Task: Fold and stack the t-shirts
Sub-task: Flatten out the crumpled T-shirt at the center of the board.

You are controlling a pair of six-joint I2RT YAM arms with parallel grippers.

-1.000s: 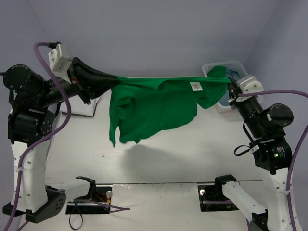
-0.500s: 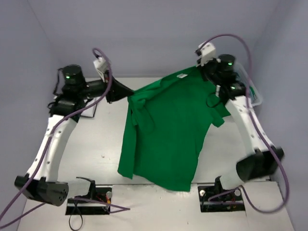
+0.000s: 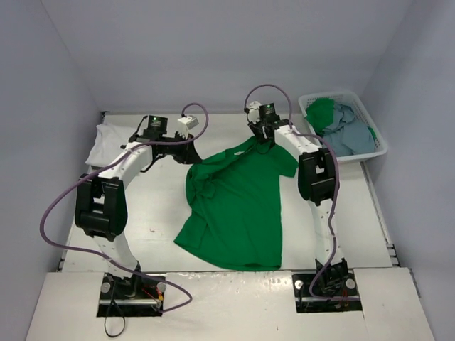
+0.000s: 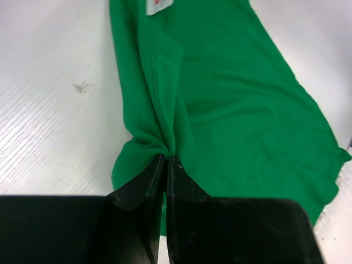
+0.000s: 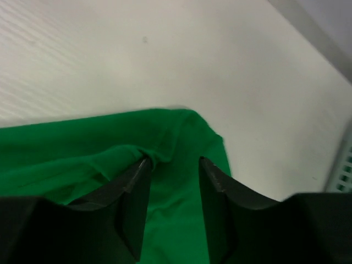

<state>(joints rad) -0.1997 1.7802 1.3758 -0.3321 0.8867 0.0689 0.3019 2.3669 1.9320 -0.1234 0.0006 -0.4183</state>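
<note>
The green t-shirt (image 3: pixel 234 206) lies spread on the counter (image 3: pixel 341 213) in the middle of the top view. It sits a bit crooked, with a bunched fold along its left side.

My left fingers (image 4: pixel 166 165) are pressed together on a pinch of that cloth at the shirt's upper left. My right fingers (image 5: pixel 140 176) stand apart at the shirt's upper right, with cloth lying between them. One of them may be touching a wrinkle, but the close view is too blurry for me to be sure.

If it is touching, lifting away could drag that corner and mess up the flat part. If my left side pulls while my right side holds nothing, the whole shirt could slide left and bunch up more. Then any fold would come out lopsided.
</note>
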